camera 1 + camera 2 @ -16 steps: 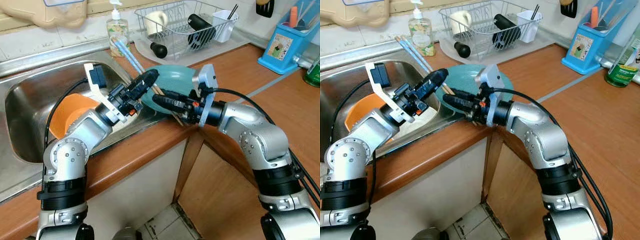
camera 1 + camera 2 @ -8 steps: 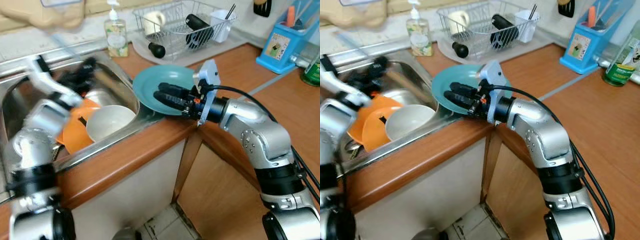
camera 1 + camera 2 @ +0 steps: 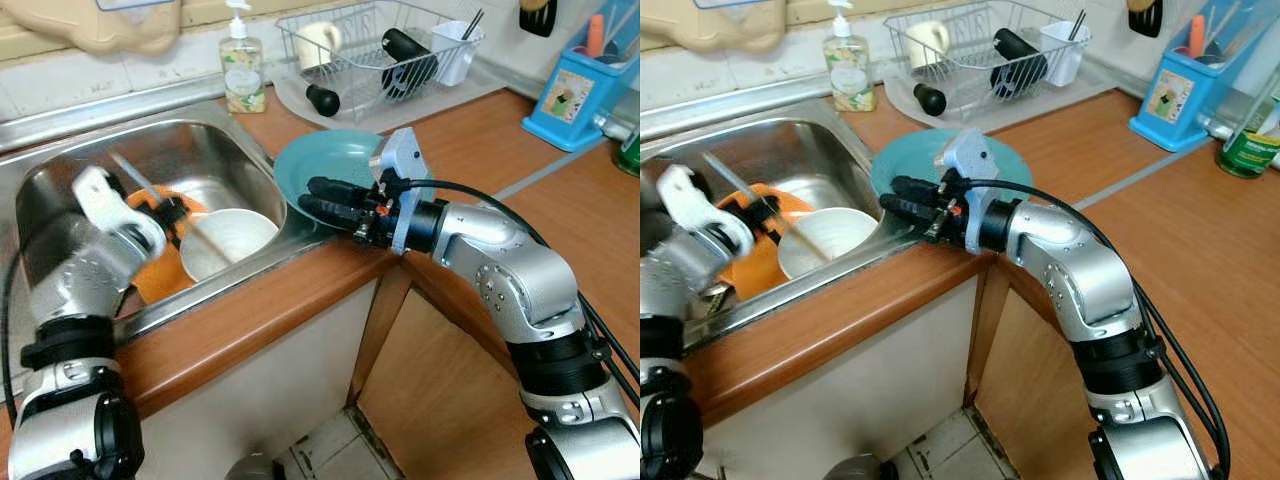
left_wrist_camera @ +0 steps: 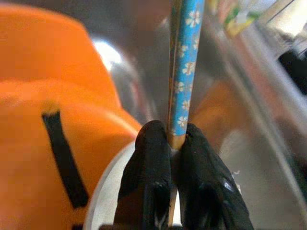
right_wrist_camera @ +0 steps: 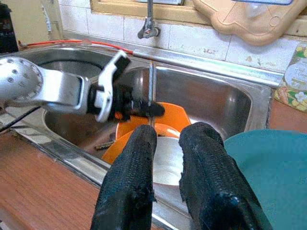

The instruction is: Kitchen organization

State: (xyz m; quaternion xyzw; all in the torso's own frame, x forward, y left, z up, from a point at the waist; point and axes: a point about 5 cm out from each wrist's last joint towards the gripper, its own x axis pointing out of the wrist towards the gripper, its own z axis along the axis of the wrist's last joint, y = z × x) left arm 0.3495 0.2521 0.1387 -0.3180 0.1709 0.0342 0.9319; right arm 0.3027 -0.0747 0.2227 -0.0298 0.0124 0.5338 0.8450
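The left gripper (image 4: 170, 143) pinches blue floral chopsticks (image 4: 184, 72) by their middle, upright over the sink (image 3: 215, 150), likely to keep them off the dishes. Below sit an orange bowl (image 3: 150, 275) and, at its 3 o'clock, a white bowl (image 3: 230, 240). The right gripper (image 3: 325, 198), fingers narrowly parted and empty, hovers over the teal plate (image 3: 330, 160). The left wrist view alone shows the floral pattern.

Light-blue chopsticks (image 4: 186, 72) carry small white flowers. Orange plastic bowls (image 3: 152, 275) show a black stripe in the left wrist view, beside a plain white bowl (image 3: 228, 238). The round plate (image 3: 330, 165) is teal, the steel sink (image 3: 200, 150) silver, the countertop (image 3: 560, 210) reddish-brown wood.
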